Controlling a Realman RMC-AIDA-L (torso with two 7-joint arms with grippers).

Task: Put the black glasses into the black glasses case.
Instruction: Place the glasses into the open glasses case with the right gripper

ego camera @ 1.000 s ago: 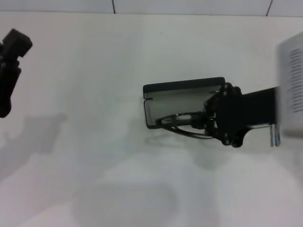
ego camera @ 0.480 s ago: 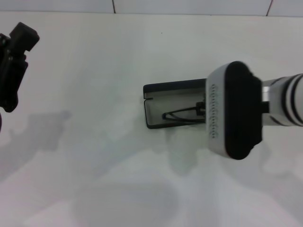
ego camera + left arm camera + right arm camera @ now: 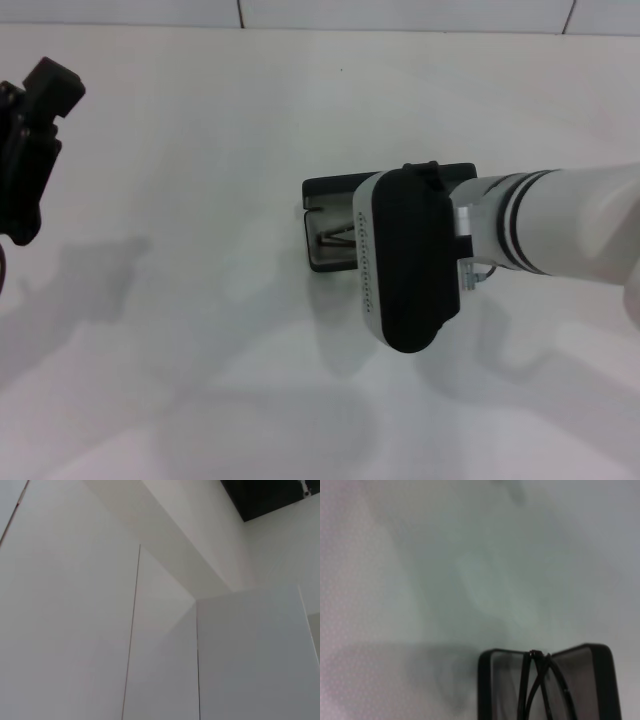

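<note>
Head view: the case (image 3: 330,215) at centre is now largely hidden by the right arm (image 3: 540,235), swung over it; the glasses (image 3: 335,238) are glimpsed inside. The left gripper (image 3: 25,150) is parked upper left.

Right wrist view: the glasses (image 3: 540,685) are seen lying in the open case (image 3: 485,690), lower right, so placement appears done.

The left claw is nearly shut, the right slightly open.

A white table (image 3: 200,300) meets a white tiled wall (image 3: 400,12) behind it.

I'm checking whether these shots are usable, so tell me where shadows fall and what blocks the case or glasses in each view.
Head view: soft grey arm shadows spread over the white table; the right arm covers most of the black glasses case and black glasses. Right wrist view: case and crossed temples are cropped at the edge, with a shadow beside them. Left wrist view: only white panels.
</note>
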